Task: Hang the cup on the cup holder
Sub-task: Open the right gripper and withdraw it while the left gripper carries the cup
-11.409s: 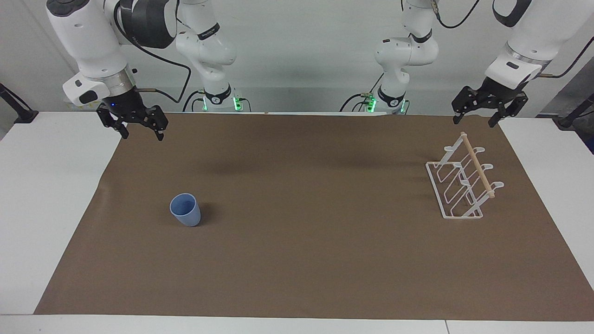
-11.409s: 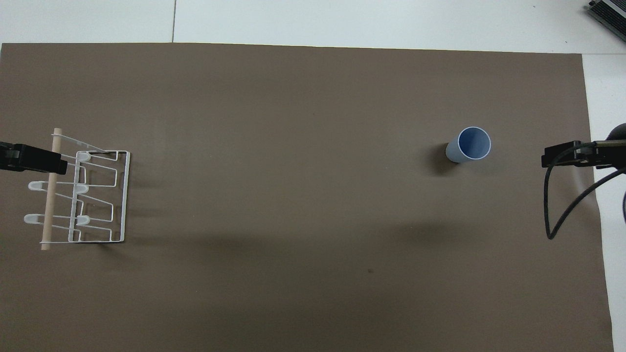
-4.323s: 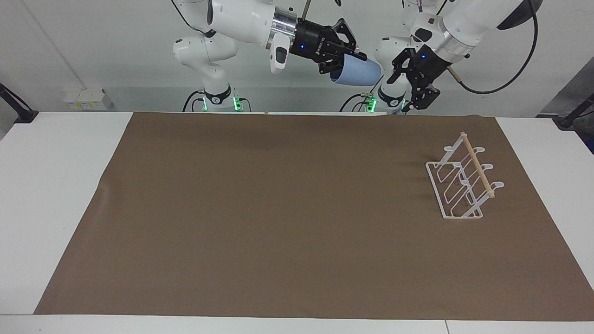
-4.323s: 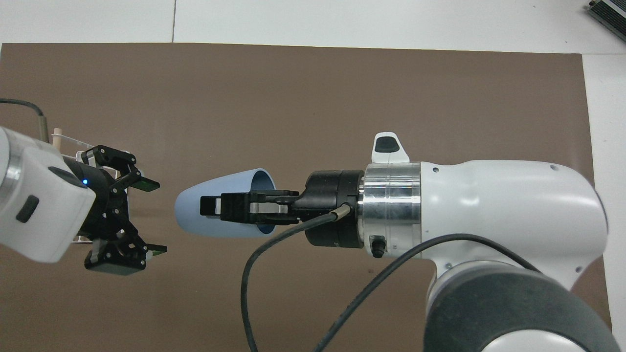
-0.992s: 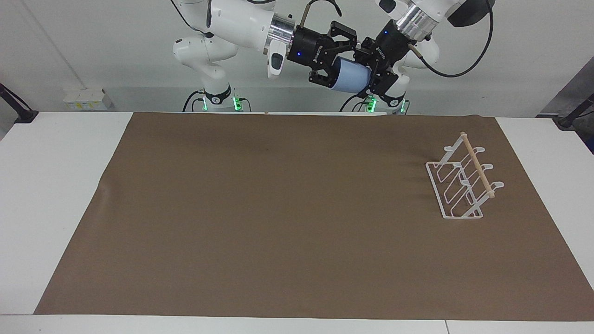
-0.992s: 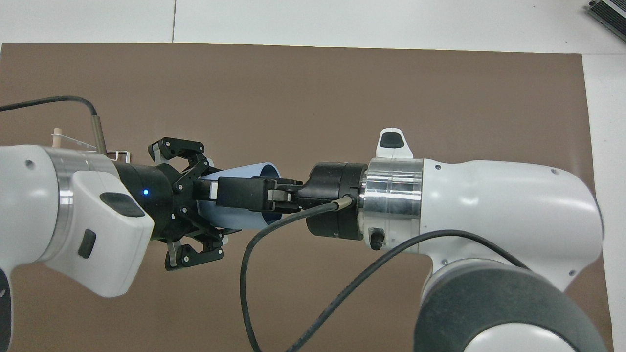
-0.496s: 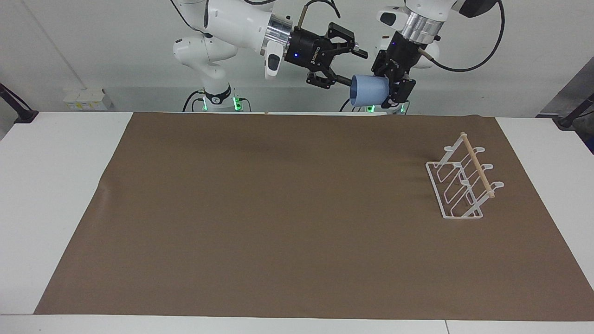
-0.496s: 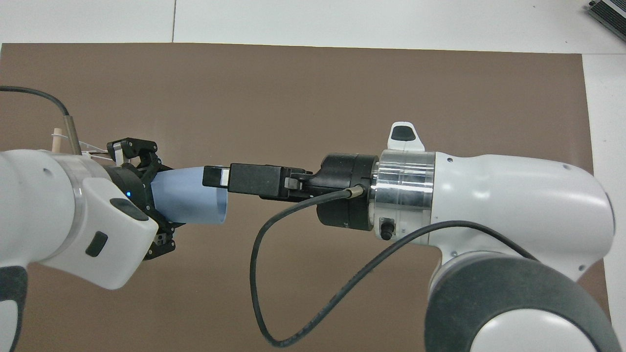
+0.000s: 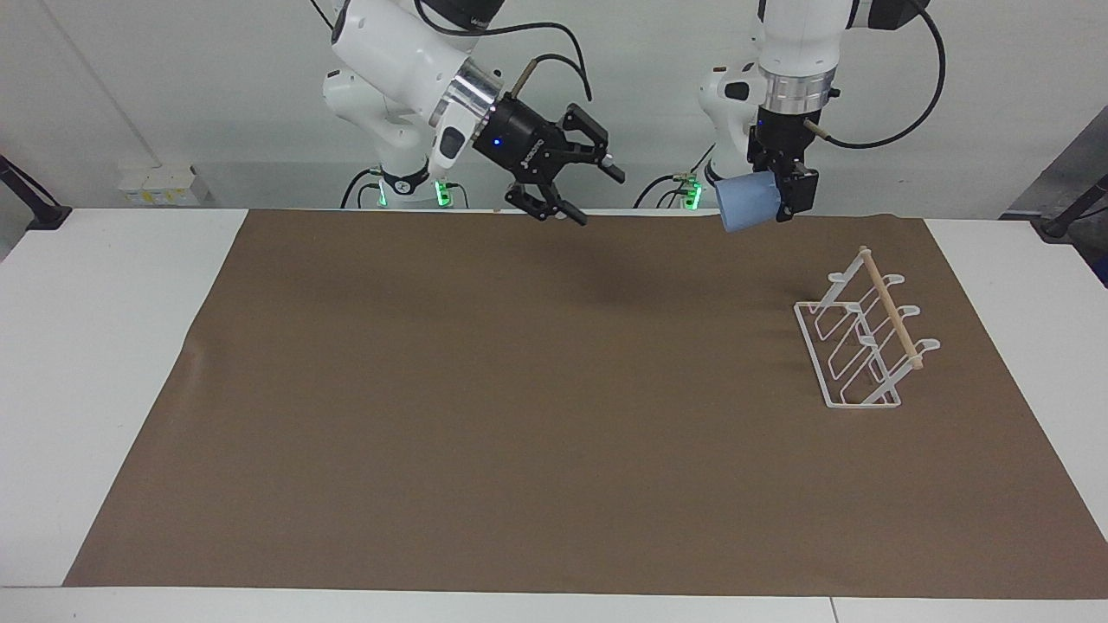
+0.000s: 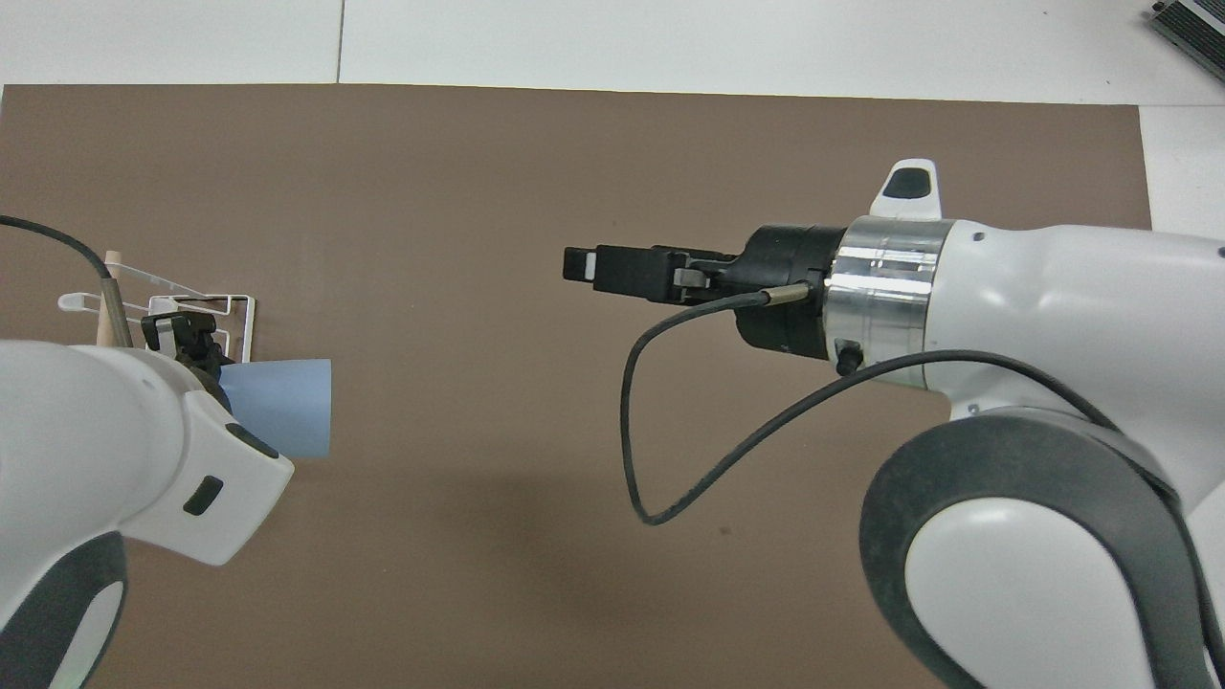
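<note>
Facing view: I've got the cup up in the air in the left gripper, fingers clamped on it, the arm hanging straight down from its base at the left arm's end of the table. The cup looks roughly on its side, wider mouth end turned toward the right arm's end, narrower base at the fingers. It hangs over the brown mat, close to the robots' edge. The cup holder stands on the mat toward the left arm's end, close to the cup but lower and farther from the robots; its wooden rod runs roughly away from the robots, prongs slanting up in rows. The right gripper hangs empty over the mat's edge near the middle, fingers spread apart; I judge it's out of the job, waiting. Overhead view: the cup pokes out from under the left wrist, long axis lying across the table, mouth pointing toward the right arm's end. The cup holder shows just past it, partly covered by the left arm. The right gripper points at it from mid-table. Key relation: rack lies outward and below the held cup, so I'd judge the left arm carries forward and down, mouth onto a prong.
</note>
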Motion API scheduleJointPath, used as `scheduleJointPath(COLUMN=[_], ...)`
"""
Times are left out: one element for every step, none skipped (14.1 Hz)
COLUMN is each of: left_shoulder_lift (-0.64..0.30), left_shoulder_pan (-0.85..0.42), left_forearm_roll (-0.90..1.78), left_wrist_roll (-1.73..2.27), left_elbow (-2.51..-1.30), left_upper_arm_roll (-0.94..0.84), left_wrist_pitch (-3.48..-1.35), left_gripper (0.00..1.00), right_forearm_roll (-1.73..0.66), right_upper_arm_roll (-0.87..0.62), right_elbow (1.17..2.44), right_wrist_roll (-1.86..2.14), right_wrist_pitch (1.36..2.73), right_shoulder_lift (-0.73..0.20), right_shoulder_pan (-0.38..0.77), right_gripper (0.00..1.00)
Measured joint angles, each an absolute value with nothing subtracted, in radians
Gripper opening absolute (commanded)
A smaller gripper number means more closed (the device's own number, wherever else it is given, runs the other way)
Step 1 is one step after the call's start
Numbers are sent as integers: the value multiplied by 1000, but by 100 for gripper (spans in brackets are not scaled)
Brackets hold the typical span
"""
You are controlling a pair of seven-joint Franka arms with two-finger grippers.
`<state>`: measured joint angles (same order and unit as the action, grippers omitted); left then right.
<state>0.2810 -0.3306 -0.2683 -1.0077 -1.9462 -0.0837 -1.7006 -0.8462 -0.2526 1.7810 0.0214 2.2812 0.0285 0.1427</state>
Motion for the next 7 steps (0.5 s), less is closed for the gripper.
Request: scheduleJointPath(left_shoulder_lift=[281,281,281,279,273,266,257], left_shoulder_pan=[-327,-310,-279,-246,-224,-212,-209], left_forearm_roll=[-307,-337,-368,-408,-451,-488,-524], left_wrist_roll=[-1008,-1007,-1008,-1012,-1017,-1018,-1018], left_elbow=[-1968,-1995,-2025,-2052,-2070,-2081,-2085], left_upper_arm_roll=[-83,-82,-82,-81,-78,-77,-77], left_wrist_pitch=[-1725,-1763,-1811,-1851,-1875,-1888,-1891], left_gripper=[0,0,0,0,0,0,0], right_forearm_roll=[-774,-707,-636,-562,-483,-411,-346], right_upper_arm_roll=[-252,-251,-251,-250,-250,-249,-250], right_elbow=[1781,1781,1781,1781,1781,1781,1781], right_wrist_roll=[21,21,22,22,22,22,22], right_wrist_pitch=[2281,2281,2281,2280,2279,2278,2273], right_shoulder_lift=[24,19,13,9,5,3,2], right_shoulder_pan=[109,76,44,15,-8,-26,-43], right_gripper=[77,77,76,73,73,73,72])
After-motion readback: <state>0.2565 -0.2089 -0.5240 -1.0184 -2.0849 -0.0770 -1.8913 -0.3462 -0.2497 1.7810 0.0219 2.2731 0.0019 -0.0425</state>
